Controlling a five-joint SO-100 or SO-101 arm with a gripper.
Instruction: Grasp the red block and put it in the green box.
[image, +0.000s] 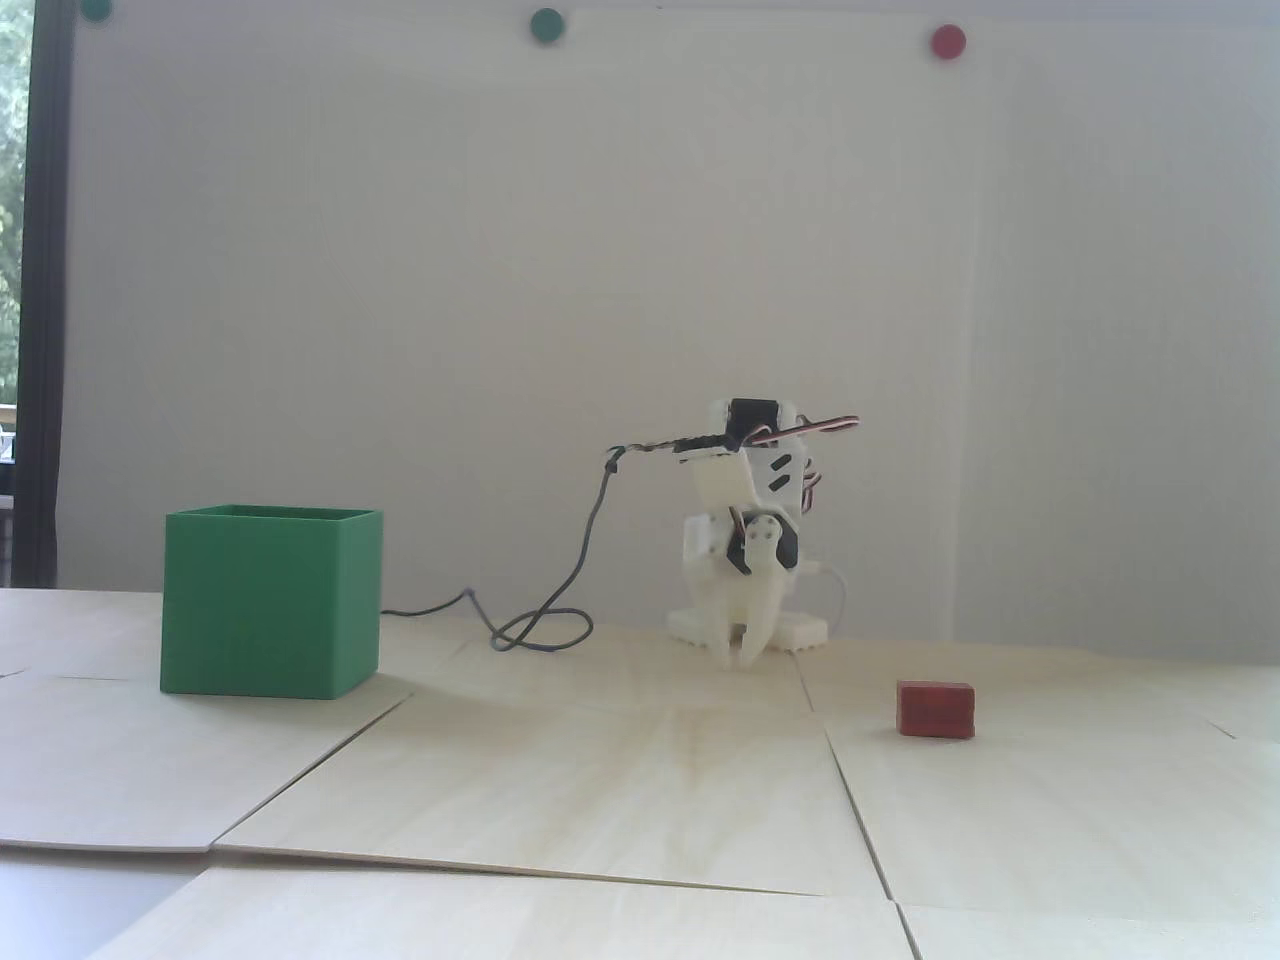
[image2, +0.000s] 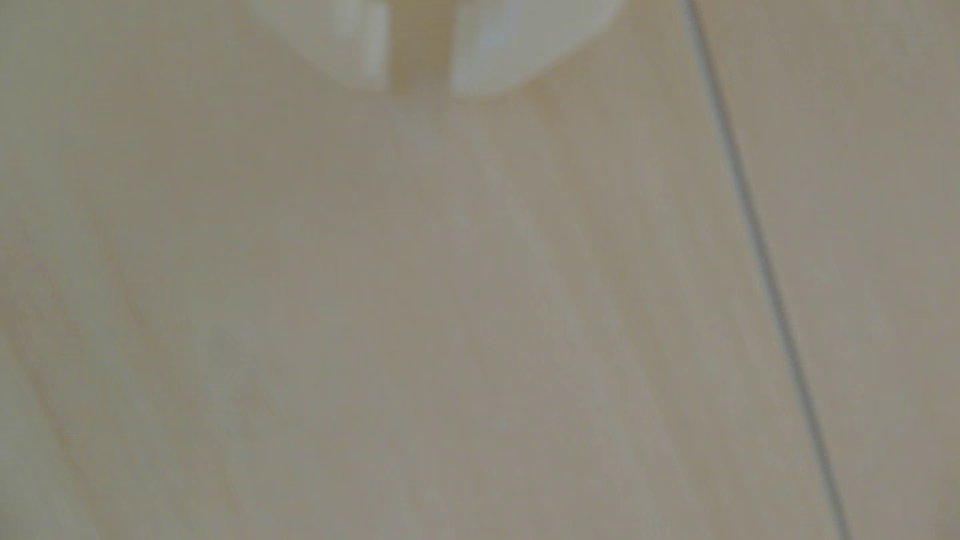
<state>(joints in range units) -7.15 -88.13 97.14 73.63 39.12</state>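
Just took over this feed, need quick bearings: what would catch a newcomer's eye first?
The green box stands large at the left of the fixed view, and the red block lies alone on the table at the right. Between them, farther back, the white arm's gripper points down, slightly open and empty.

In the fixed view we are seeing the box standing on the table at the left, the block lying at the right, well apart, and the arm standing behind, between them.
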